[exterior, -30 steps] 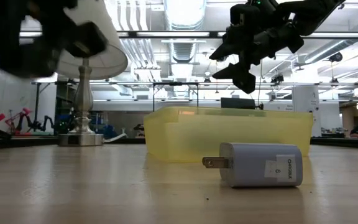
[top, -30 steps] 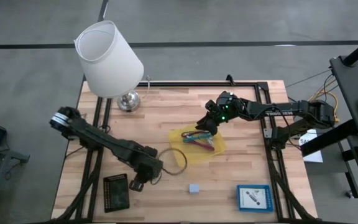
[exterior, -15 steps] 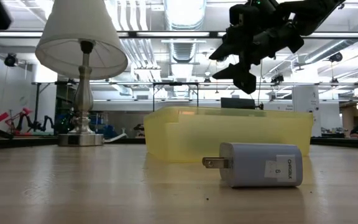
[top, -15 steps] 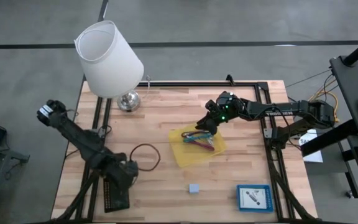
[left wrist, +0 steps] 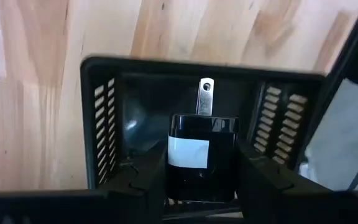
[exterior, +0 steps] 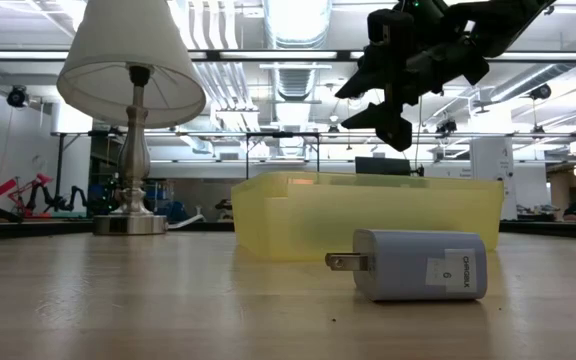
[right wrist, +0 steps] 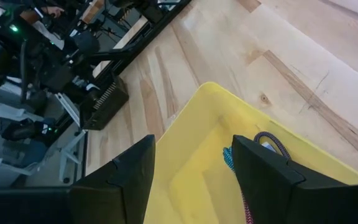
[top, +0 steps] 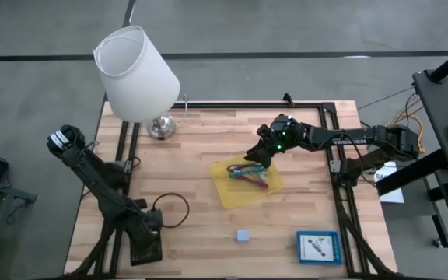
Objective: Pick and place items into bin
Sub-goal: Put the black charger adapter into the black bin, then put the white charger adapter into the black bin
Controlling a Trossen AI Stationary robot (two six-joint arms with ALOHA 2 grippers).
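Observation:
My left gripper (top: 148, 225) is at the table's near left, over a black vented tray (top: 146, 243), shut on a black plug adapter (left wrist: 202, 158) with a white label. Its own dark cable loop (top: 187, 206) hangs in the air beside it. My right gripper (top: 259, 152) hangs open and empty above the far edge of the yellow bin (top: 247, 183); the low view shows it (exterior: 388, 100) well above the rim. Magenta, purple and teal cords (right wrist: 253, 149) lie in the bin. A grey-blue cube plug (exterior: 418, 265) rests on its side near the bin. My left gripper pinches the black plug adapter by its two side faces (left wrist: 173, 162), one finger (left wrist: 145, 177) on each side. Its metal prong (left wrist: 205, 96) points away from the gripper, over the tray (left wrist: 98, 124). I cannot tell whether the adapter touches the tray.
A white lamp (top: 134, 74) stands at the far left on its metal base (top: 160, 126). A blue box (top: 317, 246) lies at the near right corner. Black frame rails (top: 337, 179) run along the table's sides. Bare wood lies between tray and bin.
My left arm has swung from beside the bin's near left corner toward the table's near left edge, ending over the black tray. Its dark cable loop has moved leftward through the air with it. My right gripper has kept still above the bin.

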